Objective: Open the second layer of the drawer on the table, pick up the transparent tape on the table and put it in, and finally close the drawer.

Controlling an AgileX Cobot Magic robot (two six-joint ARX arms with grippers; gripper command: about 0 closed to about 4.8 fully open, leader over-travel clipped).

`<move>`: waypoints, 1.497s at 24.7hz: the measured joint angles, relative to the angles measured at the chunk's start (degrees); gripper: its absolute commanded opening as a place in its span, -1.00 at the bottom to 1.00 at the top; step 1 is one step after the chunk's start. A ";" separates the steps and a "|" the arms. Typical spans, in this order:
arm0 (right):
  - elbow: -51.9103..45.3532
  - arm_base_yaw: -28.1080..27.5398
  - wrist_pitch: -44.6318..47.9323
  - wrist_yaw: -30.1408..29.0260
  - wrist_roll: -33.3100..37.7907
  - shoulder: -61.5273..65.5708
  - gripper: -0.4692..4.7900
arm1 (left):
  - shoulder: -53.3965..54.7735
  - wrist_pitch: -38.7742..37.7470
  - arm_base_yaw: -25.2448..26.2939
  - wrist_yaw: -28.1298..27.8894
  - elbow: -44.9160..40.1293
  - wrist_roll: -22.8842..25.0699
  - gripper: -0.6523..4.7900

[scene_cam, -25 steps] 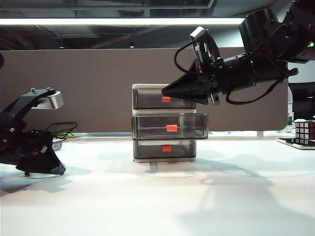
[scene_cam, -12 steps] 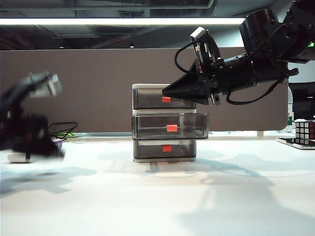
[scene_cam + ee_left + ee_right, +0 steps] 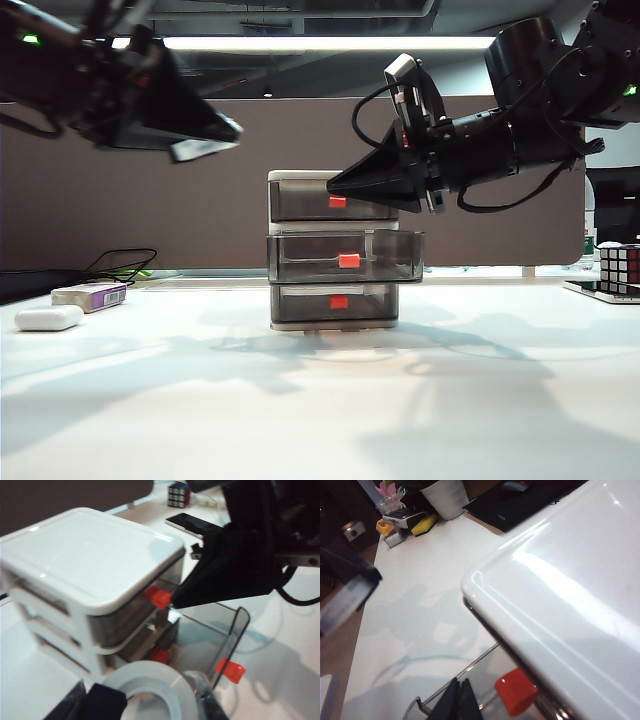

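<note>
The drawer cabinet [image 3: 333, 250] stands mid-table, and its second layer [image 3: 345, 257] is pulled out, red handle [image 3: 231, 671] forward. My left gripper [image 3: 205, 135] hangs high, left of the cabinet and above its top. In the left wrist view that gripper [image 3: 145, 706] is shut on the transparent tape [image 3: 167, 687], a clear ring with a black cutter, not yet over the open second layer [image 3: 210, 640]. My right gripper [image 3: 335, 182] is shut and empty, its tip beside the top tier's red handle [image 3: 516, 691]. The right wrist view shows its fingers [image 3: 459, 700] pressed together.
A white oval case [image 3: 48, 318] and a purple-and-white box [image 3: 90, 296] lie at the table's far left. A Rubik's cube [image 3: 620, 265] and a dark phone [image 3: 192, 524] sit at the right. The right arm spans the space above and right of the cabinet.
My left arm has risen from the table at the far left and swung up and right toward the cabinet, carrying the tape. The right arm and the drawers have not moved.
</note>
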 measured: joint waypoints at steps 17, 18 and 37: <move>0.15 0.04 0.98 -1.36 1.55 -1.55 -0.84 | 21.77 1.77 -13.40 -10.69 12.35 0.39 0.94; 0.15 0.04 0.98 -1.36 1.55 -1.55 -0.84 | 21.77 1.38 -13.49 -10.73 12.35 0.50 0.94; 0.37 0.33 4.24 -2.64 5.09 -3.30 -0.84 | 11.34 -30.36 -13.79 0.96 12.41 3.39 -0.78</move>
